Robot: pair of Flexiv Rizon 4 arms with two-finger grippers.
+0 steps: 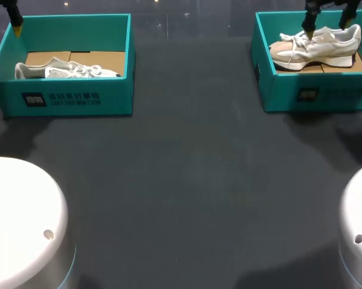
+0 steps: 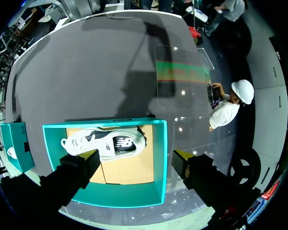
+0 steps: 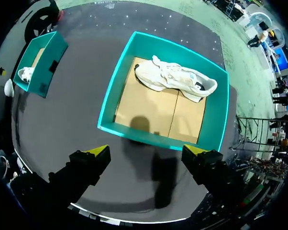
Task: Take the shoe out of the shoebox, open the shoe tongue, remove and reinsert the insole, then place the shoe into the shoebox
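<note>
Left gripper (image 2: 135, 154) over left shoe (image 1: 67, 71) in left box (image 1: 118, 90), right gripper (image 3: 146, 150) over right shoe (image 1: 316, 48) in right box (image 1: 277, 90), both far, empty, fingers apart; clearance looks uncertain, so a descending finger could strike a wall.

Left tool (image 2: 135, 156) and right tool (image 3: 146, 150) are black, yellow-tipped; arm housings (image 1: 18, 220) white.

A dark grey table (image 1: 187, 180) is shown, with a matte top, and two open teal boxes are set directly on it, well apart. The left shoebox (image 1: 67, 99) is placed near the far left corner. The right shoebox (image 1: 316, 96) is placed near the far right corner, with its printed wall turned toward the near edge.
</note>
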